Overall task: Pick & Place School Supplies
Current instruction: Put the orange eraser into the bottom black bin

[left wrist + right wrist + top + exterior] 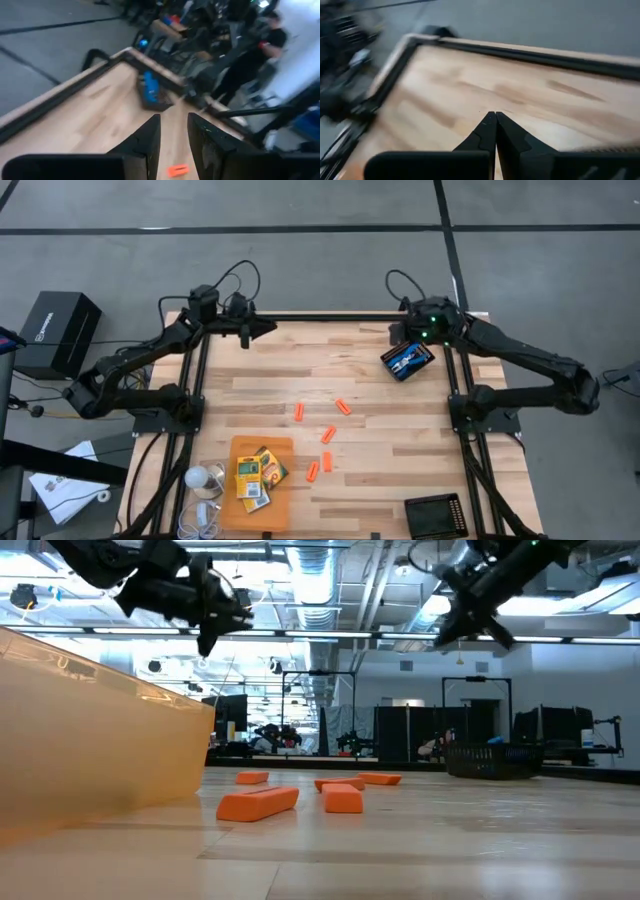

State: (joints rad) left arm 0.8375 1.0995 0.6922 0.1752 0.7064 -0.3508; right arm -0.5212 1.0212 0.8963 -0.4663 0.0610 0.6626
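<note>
- Left gripper hangs over the table's far-left corner, fingers parted, empty.
- Right gripper is pinched shut, far-right corner, just beside the scissors tray.
- Orange sticks lie mid-table, crayon boxes in the orange bin.
- Risk: sticks sit close together, so a grab could knock neighbours away.

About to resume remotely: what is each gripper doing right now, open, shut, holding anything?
Left gripper: open, empty, raised over the table's far left corner.
Right gripper: shut, holding nothing, raised by the far right corner.
</note>
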